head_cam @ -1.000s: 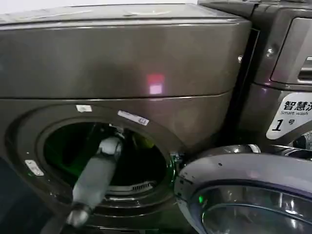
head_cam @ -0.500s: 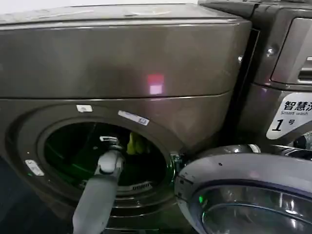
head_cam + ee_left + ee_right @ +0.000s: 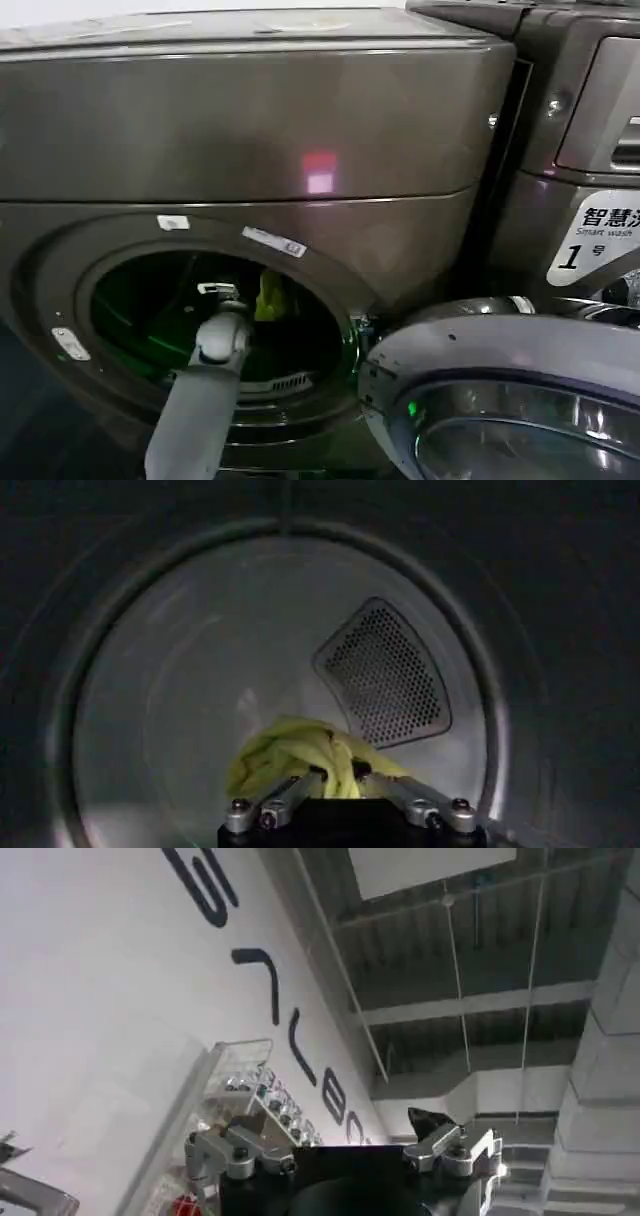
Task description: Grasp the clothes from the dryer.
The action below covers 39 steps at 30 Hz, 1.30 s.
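- Left gripper (image 3: 338,776) reaching deep inside the dryer (image 3: 250,130), through the round mouth, arm up from bottom left in head view.
- Fingers (image 3: 275,798) pinching a bunch of the yellow-green garment (image 3: 295,752), pads closed in on the cloth, folds poking up between them.
- Garment in the mid of the drum, just in front of the far back wall, near the holey vent (image 3: 385,675). In head view, a yellow bit (image 3: 270,295) just right of the wrist.
- Navy garment: can't see it, too dark inside.
- Right gripper (image 3: 345,1148) parked away from the dryer, pointing up at a wall w/ big letters and a ceiling. Fingers spread apart, nothing in them.
- Open door (image 3: 500,400) low on the right, near the mouth.

Things that might go wrong:
- Only a small pinch of cloth held, so maybe a slip-out if pulled fast.
- Loose ends hanging down, so maybe a snag on the drum lip or the door on the way out.
- Arm close to the near rim of the mouth, so maybe a bump if lifted too much.
- Dark piece maybe left behind, so prob a 2nd reach needed.
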Each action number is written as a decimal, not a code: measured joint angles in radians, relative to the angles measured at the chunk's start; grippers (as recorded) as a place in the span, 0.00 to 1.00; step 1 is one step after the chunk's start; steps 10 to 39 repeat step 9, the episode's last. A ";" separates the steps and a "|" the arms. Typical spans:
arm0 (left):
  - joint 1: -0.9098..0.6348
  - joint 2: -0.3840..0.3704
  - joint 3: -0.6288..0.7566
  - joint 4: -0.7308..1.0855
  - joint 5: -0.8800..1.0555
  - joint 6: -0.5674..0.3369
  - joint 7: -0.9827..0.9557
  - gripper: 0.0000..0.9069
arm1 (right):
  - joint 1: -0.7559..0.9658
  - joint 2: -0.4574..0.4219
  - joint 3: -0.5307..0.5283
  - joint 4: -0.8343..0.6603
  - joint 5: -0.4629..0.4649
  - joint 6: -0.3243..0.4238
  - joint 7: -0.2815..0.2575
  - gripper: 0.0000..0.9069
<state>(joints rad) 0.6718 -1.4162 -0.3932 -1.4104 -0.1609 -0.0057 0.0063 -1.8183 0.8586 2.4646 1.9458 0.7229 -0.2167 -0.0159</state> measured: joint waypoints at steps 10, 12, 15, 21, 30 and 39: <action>0.006 0.007 0.000 -0.014 0.004 0.009 -0.006 0.00 | -0.002 0.002 0.002 0.005 -0.001 -0.011 -0.003 1.00; 0.006 0.007 0.000 -0.014 0.004 0.009 -0.006 0.00 | -0.002 0.002 0.002 0.005 -0.001 -0.011 -0.003 1.00; 0.006 0.007 0.000 -0.014 0.004 0.009 -0.006 0.00 | -0.002 0.002 0.002 0.005 -0.001 -0.011 -0.003 1.00; 0.006 0.007 0.000 -0.014 0.004 0.009 -0.006 0.00 | -0.002 0.002 0.002 0.005 -0.001 -0.011 -0.003 1.00; 0.006 0.007 0.000 -0.014 0.004 0.009 -0.006 0.00 | -0.002 0.002 0.002 0.005 -0.001 -0.011 -0.003 1.00; 0.006 0.007 0.000 -0.014 0.004 0.009 -0.006 0.00 | -0.002 0.002 0.002 0.005 -0.001 -0.011 -0.003 1.00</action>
